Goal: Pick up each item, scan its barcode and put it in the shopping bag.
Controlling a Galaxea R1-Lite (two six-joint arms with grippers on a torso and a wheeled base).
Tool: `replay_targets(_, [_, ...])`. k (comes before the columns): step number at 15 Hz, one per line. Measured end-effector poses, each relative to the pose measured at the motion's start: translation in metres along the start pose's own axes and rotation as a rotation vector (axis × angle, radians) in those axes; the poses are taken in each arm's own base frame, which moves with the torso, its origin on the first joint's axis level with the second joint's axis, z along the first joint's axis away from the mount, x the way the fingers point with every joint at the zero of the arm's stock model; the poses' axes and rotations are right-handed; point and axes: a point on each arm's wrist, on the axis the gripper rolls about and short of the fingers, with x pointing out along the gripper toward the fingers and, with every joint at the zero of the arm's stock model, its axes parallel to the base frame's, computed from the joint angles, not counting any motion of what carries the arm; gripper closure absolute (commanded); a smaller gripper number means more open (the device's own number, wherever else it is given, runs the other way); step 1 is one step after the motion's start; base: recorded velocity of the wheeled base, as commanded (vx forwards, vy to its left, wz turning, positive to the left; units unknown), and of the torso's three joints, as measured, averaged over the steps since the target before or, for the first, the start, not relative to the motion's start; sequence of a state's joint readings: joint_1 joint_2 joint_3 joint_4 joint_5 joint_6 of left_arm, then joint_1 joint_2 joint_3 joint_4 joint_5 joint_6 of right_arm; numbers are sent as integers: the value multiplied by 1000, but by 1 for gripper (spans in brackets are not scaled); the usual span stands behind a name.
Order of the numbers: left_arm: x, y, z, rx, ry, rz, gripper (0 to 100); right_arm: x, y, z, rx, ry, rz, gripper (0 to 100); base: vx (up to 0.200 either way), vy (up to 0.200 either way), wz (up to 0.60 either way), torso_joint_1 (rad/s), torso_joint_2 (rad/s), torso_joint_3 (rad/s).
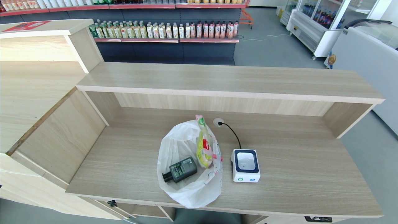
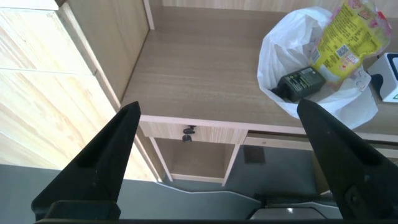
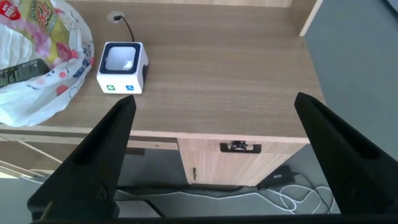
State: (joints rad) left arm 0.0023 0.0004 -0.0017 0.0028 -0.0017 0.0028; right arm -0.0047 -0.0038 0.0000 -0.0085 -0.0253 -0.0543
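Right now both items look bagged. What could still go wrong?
1. The shopping bag sags at the front edge of the counter and seems to overhang it; a nudge could slide it off.
2. The yellow snack packet stands tilted against the bag's rim, its top poking out beside the scanner; it may tip out.

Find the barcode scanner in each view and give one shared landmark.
Head view: scanner on the counter, right of the shopping bag.
Left wrist view: scanner cut by the frame edge, beyond the shopping bag.
Right wrist view: scanner beside the shopping bag.
Shared landmark: the shopping bag.
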Motion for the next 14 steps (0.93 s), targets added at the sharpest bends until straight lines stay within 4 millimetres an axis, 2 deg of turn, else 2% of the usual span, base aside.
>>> replay_targets(5, [0, 0, 0, -1, 0, -1, 0, 0, 0, 0, 28, -1, -2, 0, 0, 0, 0, 0, 0, 0])
replay_targets(6, [0, 0, 0, -1, 0, 0, 0, 0, 0, 0, 32, -1, -1, 100, 0, 0, 0, 0, 0, 0])
replay_targets(14, [0, 0, 0, -1, 0, 0, 0, 0, 0, 0, 33, 2, -5, 100, 0, 0, 0, 0, 0, 0])
